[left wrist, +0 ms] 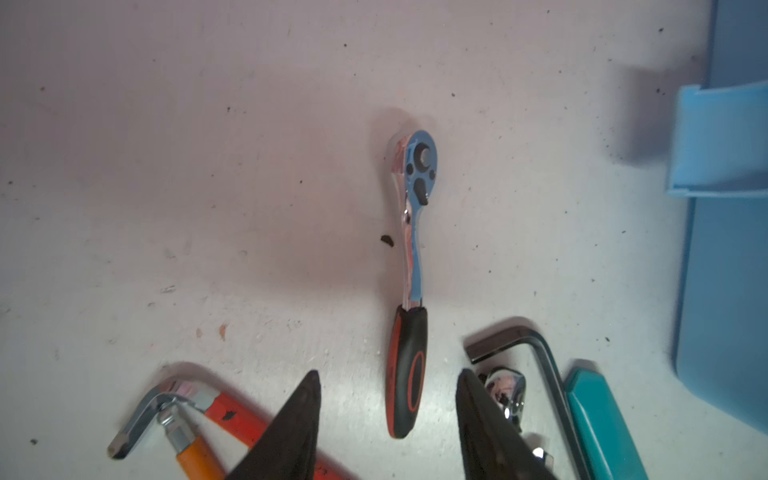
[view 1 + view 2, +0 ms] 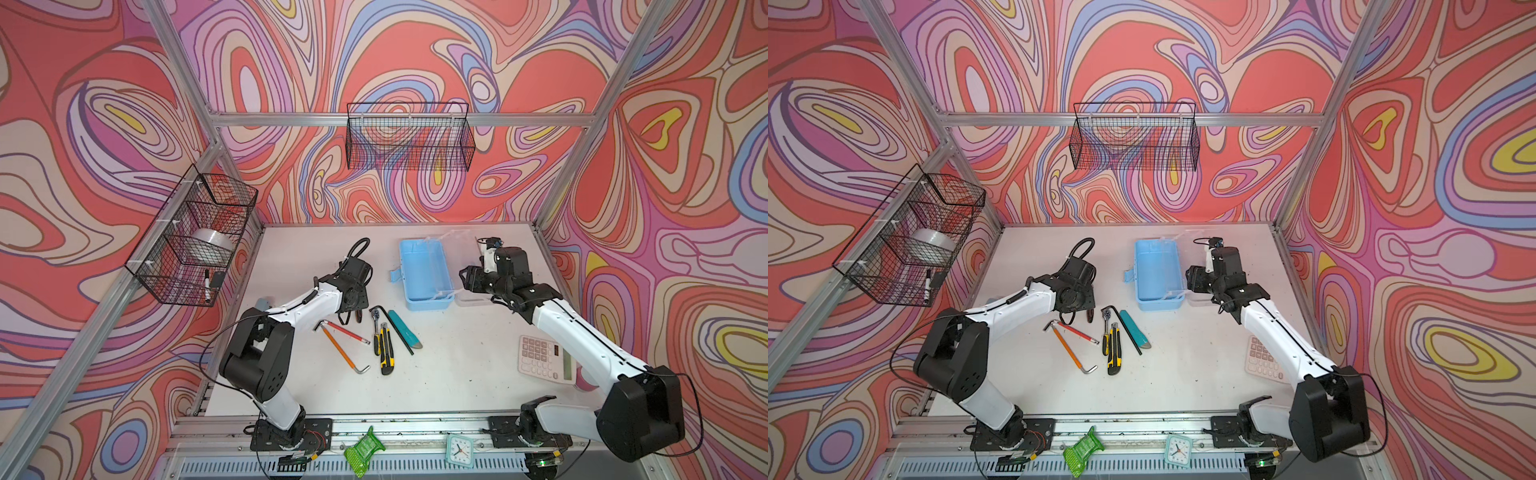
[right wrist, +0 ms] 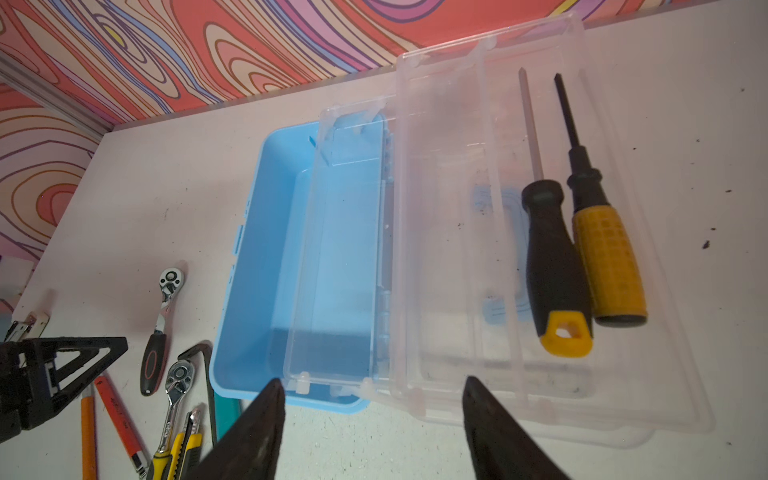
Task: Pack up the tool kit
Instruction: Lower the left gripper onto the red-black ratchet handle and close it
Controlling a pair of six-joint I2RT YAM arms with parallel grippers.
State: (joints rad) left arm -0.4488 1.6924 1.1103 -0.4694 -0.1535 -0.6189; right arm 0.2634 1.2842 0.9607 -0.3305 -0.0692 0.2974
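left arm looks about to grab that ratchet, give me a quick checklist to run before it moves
1. Alignment: ok. The handle of the red-and-black ratchet lies between the fingers of the left hand.
2. Grip made: not ok. Table shows on both sides of the handle, so the fingers are not touching it.
3. Neighbours clear: cannot tell. The second ratchet lies right beside one finger.
4. Box ready: ok. The blue box is open and its floor is bare.
5. Other arm out of the way: ok. The right hand is open and empty, beside the box by the clear lid.
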